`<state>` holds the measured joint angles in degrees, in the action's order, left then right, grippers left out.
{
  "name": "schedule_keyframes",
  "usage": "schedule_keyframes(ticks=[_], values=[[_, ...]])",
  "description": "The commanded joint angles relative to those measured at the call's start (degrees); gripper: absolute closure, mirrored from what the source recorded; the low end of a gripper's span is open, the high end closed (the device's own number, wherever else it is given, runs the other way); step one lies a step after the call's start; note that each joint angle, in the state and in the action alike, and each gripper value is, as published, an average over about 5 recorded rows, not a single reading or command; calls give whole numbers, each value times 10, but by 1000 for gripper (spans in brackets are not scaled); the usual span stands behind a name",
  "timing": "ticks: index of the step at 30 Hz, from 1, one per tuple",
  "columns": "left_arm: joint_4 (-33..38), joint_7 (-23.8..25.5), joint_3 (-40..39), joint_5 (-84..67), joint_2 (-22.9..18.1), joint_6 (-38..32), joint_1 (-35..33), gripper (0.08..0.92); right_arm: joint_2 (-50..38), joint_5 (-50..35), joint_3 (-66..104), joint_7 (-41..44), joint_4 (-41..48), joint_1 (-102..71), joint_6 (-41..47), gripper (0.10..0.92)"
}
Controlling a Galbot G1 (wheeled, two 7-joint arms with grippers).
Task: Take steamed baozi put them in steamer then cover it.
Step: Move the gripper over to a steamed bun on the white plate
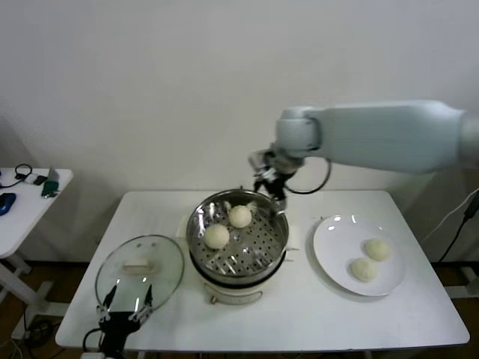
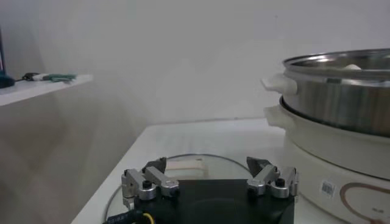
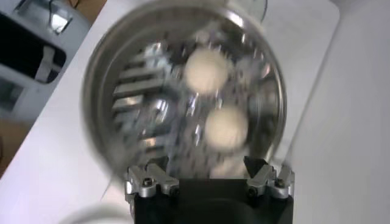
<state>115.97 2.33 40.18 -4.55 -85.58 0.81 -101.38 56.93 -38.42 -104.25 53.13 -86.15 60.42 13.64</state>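
The steel steamer (image 1: 271, 248) stands mid-table on its white base and holds two baozi (image 1: 239, 216) (image 1: 217, 236). Two more baozi (image 1: 376, 249) (image 1: 364, 269) lie on the white plate (image 1: 329, 247) at the right. My right gripper (image 1: 271, 182) is open and empty above the steamer's far rim; its wrist view shows the steamer (image 3: 97, 79) and two baozi (image 3: 207, 69) (image 3: 226, 127) below its fingers (image 3: 206, 165). The glass cover (image 1: 168, 258) with its cream handle (image 1: 140, 265) lies on the table left of the steamer. My left gripper (image 1: 126, 300) is open at the cover's near edge, also in its wrist view (image 2: 207, 165).
A small white side table (image 1: 22, 206) with cables and small items stands at the far left. The steamer's side (image 2: 341, 103) and white base (image 2: 341, 152) rise close beside the left gripper. The white wall is behind the table.
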Motion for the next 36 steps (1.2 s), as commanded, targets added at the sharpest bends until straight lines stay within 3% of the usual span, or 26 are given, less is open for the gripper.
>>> schedule_keyframes(ticks=[1, 7, 12, 23, 36], values=[[-1, 1, 0, 0, 1, -1, 1, 177, -209, 69, -144, 47, -49, 97, -61, 203], [-1, 2, -1, 1, 1, -1, 1, 177, -305, 163, -126, 24, -39, -15, -53, 203], [-3, 1, 0, 2, -1, -2, -2, 177, -332, 203, -45, 14, -11, -137, -48, 203], [-5, -2, 4, 5, -9, -7, -11, 177, -282, 255, 134, -15, 73, -347, -25, 203], [-6, -3, 10, 3, -12, -7, -12, 177, -218, 257, 202, -29, 141, -425, -13, 203]])
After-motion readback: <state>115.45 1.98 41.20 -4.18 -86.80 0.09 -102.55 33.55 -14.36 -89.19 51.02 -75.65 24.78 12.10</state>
